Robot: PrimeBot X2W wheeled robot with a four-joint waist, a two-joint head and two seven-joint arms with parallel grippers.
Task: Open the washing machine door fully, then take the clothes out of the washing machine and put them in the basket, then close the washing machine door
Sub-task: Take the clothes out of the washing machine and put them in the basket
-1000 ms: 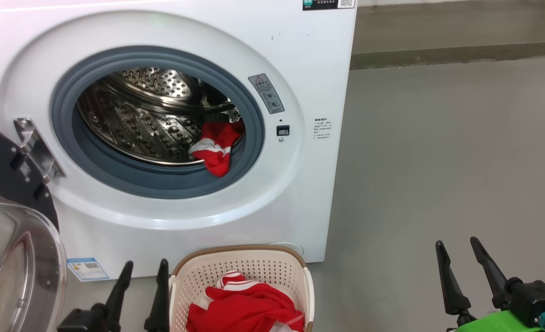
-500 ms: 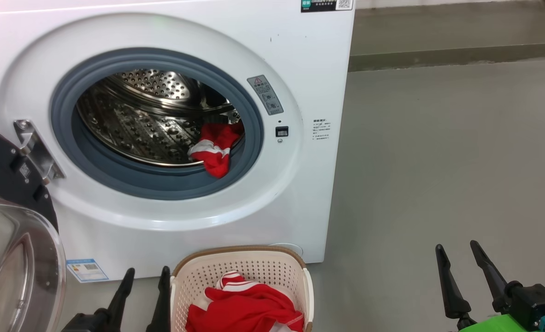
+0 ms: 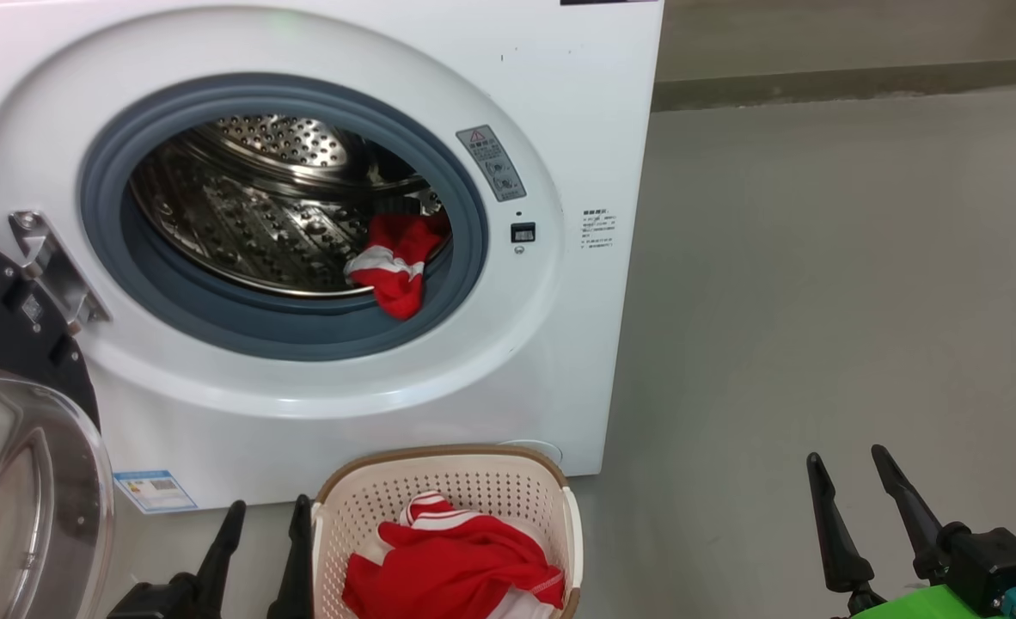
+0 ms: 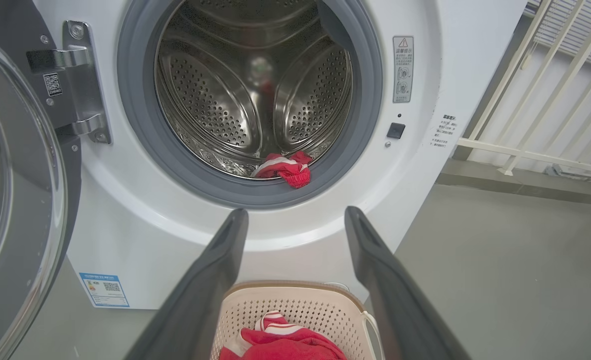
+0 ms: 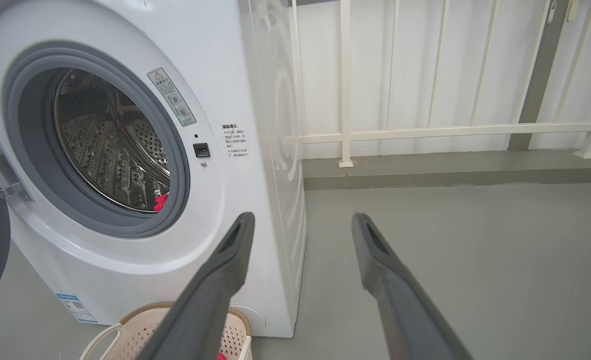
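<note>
One red striped garment [image 3: 392,268] hangs at the drum lip of the white boxy washing machine [image 3: 560,129], upper left. A second red garment [image 3: 452,567] lies in the one cream perforated plastic basket [image 3: 439,483], bottom centre. The left pincer [image 3: 270,504] and the right pincer [image 3: 845,456] both gape empty.

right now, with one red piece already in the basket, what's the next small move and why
Probably extend the left gripper toward the red garment lying at the front edge of the drum. The door stands open, this gripper and the right gripper are open and empty, and that garment is not yet in the basket.
</note>
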